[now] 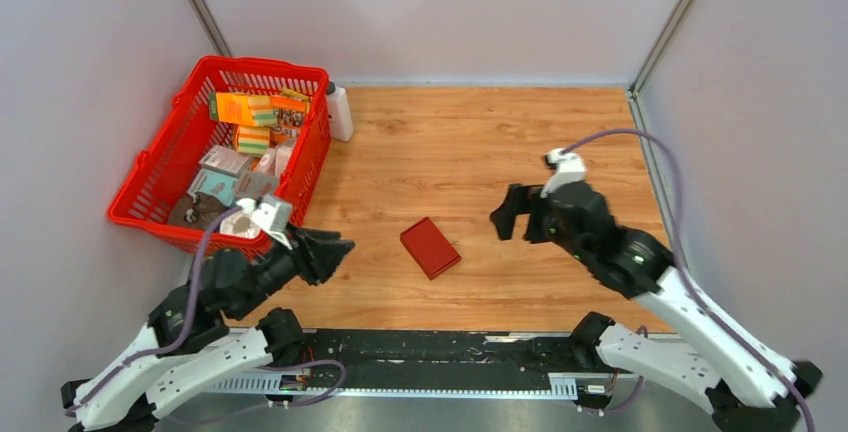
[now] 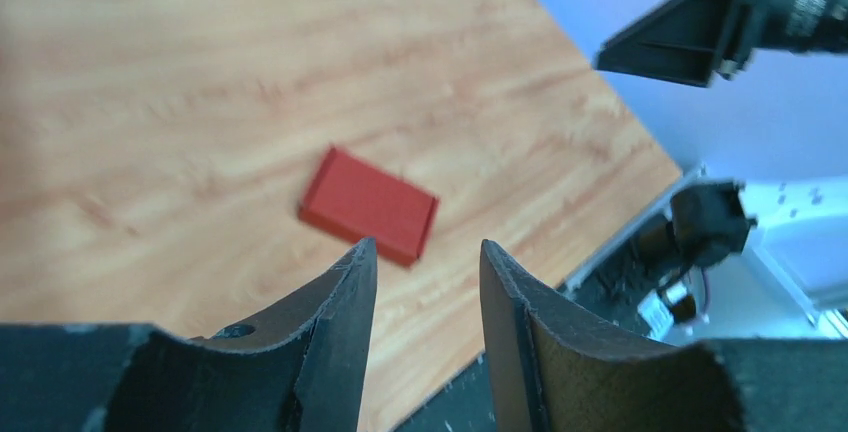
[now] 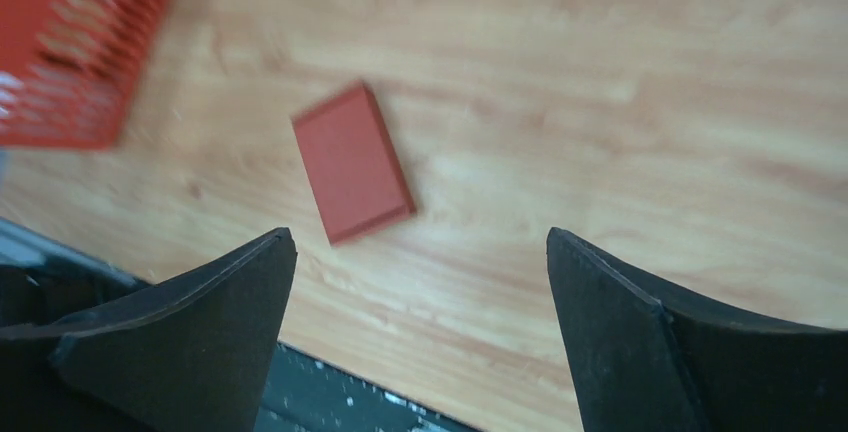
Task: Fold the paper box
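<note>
From above, the paper box (image 1: 430,248) lies flat on its broad face on the wooden table (image 1: 450,142), near the front edge and between the two arms; it looks already closed into a small block, so I judge the folding is done or almost done; the left gripper (image 1: 343,248) stands just to its left and the right gripper (image 1: 508,214) a little further off on its right, neither touching it, which to me fits a box set down and let go; its long axis runs on a diagonal, the far end leaning to the left and the near end to the right; the red basket (image 1: 148,155) with printed packages stands well apart at the far left. In the left wrist view, the left gripper (image 2: 422,247) has its fingers only a narrow gap apart and nothing between them; the box (image 2: 368,204) sits beyond the tips, apart from them, one corner turned toward the camera. In the right wrist view, the right gripper (image 3: 420,237) is spread wide and empty; the box (image 3: 352,162) lies ahead and somewhat left of the centre, its long axis tilted slightly from upright in the picture; a part of the basket is blurred at the upper left.
</note>
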Controlling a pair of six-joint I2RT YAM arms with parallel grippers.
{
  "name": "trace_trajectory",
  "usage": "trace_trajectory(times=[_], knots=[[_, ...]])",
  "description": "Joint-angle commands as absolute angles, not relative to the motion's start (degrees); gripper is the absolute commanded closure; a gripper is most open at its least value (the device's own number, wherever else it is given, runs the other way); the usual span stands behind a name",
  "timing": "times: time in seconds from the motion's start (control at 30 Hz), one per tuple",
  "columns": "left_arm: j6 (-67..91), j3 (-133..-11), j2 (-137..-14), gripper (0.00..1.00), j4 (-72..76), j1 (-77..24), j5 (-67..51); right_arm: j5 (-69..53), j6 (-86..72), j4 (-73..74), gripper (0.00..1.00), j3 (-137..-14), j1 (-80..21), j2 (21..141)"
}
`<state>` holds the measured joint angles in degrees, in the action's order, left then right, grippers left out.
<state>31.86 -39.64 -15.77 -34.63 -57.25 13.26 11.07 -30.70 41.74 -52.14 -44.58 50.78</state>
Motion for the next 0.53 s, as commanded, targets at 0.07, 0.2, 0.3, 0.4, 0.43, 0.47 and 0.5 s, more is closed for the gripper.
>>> trace_trajectory(times=[0.07, 0.2, 0.3, 0.4, 0.43, 0.47, 0.5], knots=[[13.7, -56.9, -17.8, 0.46, -34.8, -57.1, 19.4, 26.8, -20.3, 44.3, 0.0, -66.4, -44.9, 29.6], [9.7, -63.4, -18.7, 0.43, -32.3, -57.1, 17.0, 28.8, -14.5, 43.2, 0.0, -73.2, -44.9, 22.8], [8.5, -65.7, -18.5, 0.42, -31.3, -57.0, 15.6, 30.0, -13.0, 43.0, 0.0, -76.1, -44.9, 20.0], [8.5, -66.0, -17.8, 0.41, -31.2, -57.0, 16.3, 28.0, -11.9, 42.8, 0.0, -75.5, -45.0, 18.6], [8.6, -65.9, -17.7, 0.41, -31.3, -57.0, 17.0, 28.0, -12.0, 43.0, 0.0, -75.2, -44.9, 18.5], [8.9, -65.9, -17.3, 0.41, -31.6, -57.1, 17.0, 27.6, -12.0, 43.9, 0.0, -75.1, -44.9, 18.5], [9.1, -65.8, -17.3, 0.41, -31.6, -57.1, 16.9, 27.0, -12.1, 44.0, 0.0, -74.8, -44.9, 18.3]])
